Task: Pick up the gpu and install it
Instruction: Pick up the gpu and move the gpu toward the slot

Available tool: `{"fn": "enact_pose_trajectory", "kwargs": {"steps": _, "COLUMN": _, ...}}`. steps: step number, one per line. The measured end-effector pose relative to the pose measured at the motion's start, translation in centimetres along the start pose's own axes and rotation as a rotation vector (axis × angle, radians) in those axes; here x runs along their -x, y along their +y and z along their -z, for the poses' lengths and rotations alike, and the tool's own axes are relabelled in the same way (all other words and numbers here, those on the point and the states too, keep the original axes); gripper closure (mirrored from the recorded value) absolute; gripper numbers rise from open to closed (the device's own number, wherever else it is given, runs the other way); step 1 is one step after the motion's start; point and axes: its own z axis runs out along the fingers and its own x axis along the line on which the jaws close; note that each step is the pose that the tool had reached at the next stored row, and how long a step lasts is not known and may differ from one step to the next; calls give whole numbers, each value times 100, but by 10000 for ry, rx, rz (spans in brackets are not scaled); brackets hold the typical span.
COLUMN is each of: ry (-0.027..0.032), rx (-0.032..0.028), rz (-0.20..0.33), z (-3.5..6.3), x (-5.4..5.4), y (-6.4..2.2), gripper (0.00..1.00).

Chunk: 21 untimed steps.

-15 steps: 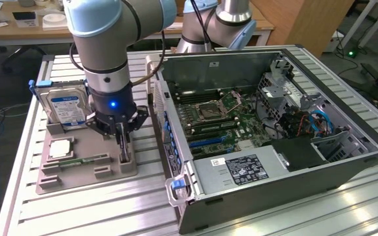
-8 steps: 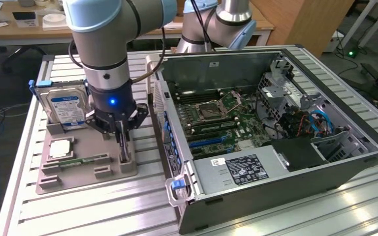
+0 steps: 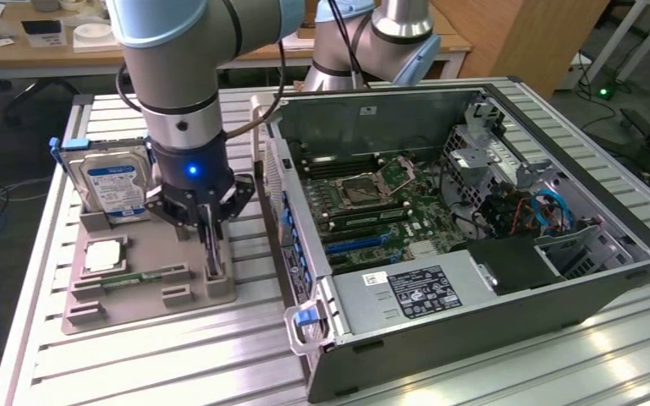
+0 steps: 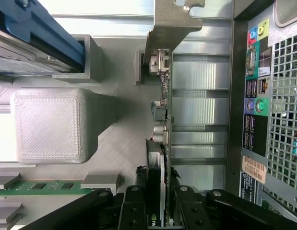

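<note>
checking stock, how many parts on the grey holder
4: hard drive upright at the back, cpu and memory stick lying in front, gpu held by the gripper. Arm may hide more.

Matt grey plastic holder [image 3: 133, 306], ribbed metal table [image 3: 133, 368], dull metal bracket [image 4: 170, 26] on gpu [image 4: 161, 115]

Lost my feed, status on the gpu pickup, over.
Gripper shut on gpu. Card on edge in grey holder, not yet lifted. PC case close beside.
</note>
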Motion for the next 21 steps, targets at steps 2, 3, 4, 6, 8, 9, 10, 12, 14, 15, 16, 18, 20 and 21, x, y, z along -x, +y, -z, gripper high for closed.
{"fn": "enact_pose_trajectory", "kwargs": {"steps": 2, "ry": 0, "rx": 3, "rz": 0, "z": 15, "x": 0, "y": 0, "gripper": 73}}
{"fn": "enact_pose_trajectory", "kwargs": {"steps": 3, "ry": 0, "rx": 4, "rz": -1, "z": 22, "x": 1, "y": 0, "gripper": 73}}
{"fn": "enact_pose_trajectory", "kwargs": {"steps": 4, "ry": 0, "rx": 5, "rz": -1, "z": 27, "x": 1, "y": 0, "gripper": 73}}
{"fn": "enact_pose_trajectory", "kwargs": {"steps": 6, "ry": 0, "rx": 6, "rz": -1, "z": 42, "x": 1, "y": -1, "gripper": 73}}
{"fn": "enact_pose_trajectory", "kwargs": {"steps": 8, "ry": 0, "rx": 9, "rz": -1, "z": 58, "x": 2, "y": -1, "gripper": 73}}
{"fn": "enact_pose_trajectory", "kwargs": {"steps": 9, "ry": 0, "rx": 10, "rz": -1, "z": 67, "x": 2, "y": -1, "gripper": 73}}
{"fn": "enact_pose_trajectory", "kwargs": {"steps": 10, "ry": 0, "rx": 12, "rz": -1, "z": 74, "x": 2, "y": -1, "gripper": 73}}
{"fn": "enact_pose_trajectory", "kwargs": {"steps": 12, "ry": 0, "rx": 14, "rz": -1, "z": 84, "x": 2, "y": -1, "gripper": 73}}
{"fn": "enact_pose_trajectory", "kwargs": {"steps": 14, "ry": 0, "rx": 17, "rz": -1, "z": 97, "x": 3, "y": -2, "gripper": 73}}
{"fn": "enact_pose_trajectory", "kwargs": {"steps": 15, "ry": 1, "rx": 19, "rz": -1, "z": 103, "x": 3, "y": -2, "gripper": 73}}
{"fn": "enact_pose_trajectory", "kwargs": {"steps": 16, "ry": 0, "rx": 20, "rz": -1, "z": 110, "x": 3, "y": -2, "gripper": 73}}
{"fn": "enact_pose_trajectory", "kwargs": {"steps": 18, "ry": 0, "rx": 24, "rz": -1, "z": 124, "x": 4, "y": -3, "gripper": 73}}
{"fn": "enact_pose_trajectory", "kwargs": {"steps": 20, "ry": 0, "rx": 30, "rz": -1, "z": 144, "x": 4, "y": -4, "gripper": 73}}
{"fn": "enact_pose_trajectory", "kwargs": {"steps": 21, "ry": 0, "rx": 34, "rz": -2, "z": 154, "x": 5, "y": -5, "gripper": 73}}
